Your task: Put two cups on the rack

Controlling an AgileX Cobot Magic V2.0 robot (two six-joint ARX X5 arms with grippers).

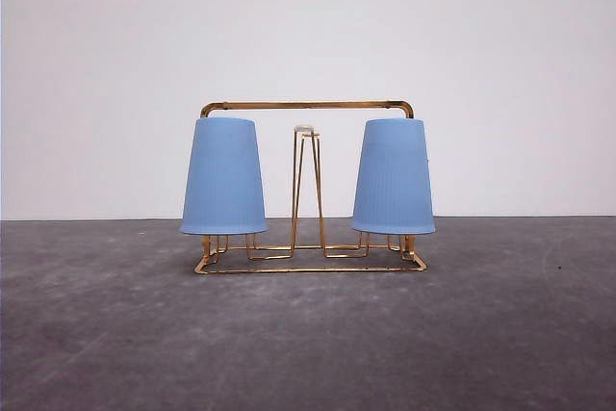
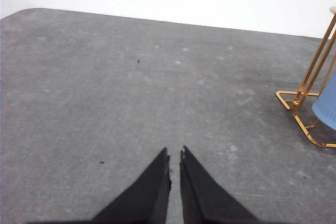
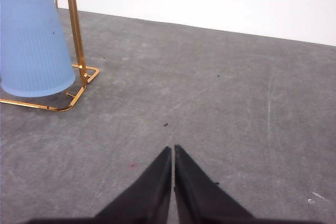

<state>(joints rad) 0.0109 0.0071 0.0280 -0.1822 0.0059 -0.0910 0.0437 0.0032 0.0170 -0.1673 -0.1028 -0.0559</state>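
1. The rack (image 1: 306, 105) is seen standing upright on the grey desk (image 1: 308, 344), near the middle of the front view, in front of a white wall (image 1: 308, 26).
2. Two light blue cups are seen upside down on the rack, mouths facing downward, one at each end under the top handle bar.
3. The left cup (image 1: 223, 177) is hung over the pegs at the rack's left end, and its rim is held just above the wire base.
4. The right cup (image 1: 393, 177) is hung in the same way at the right end.
5. Between the two cups a white-tipped centre peg (image 1: 305, 190) is left bare.
6. The left fingers (image 2: 175, 153) are seen closed, tips nearly touching, with nothing held between them; they are held over bare desk, well apart from the rack's corner.
7. The right fingers (image 3: 172, 149) are likewise seen closed and empty over the desk, away from the cup nearest them.
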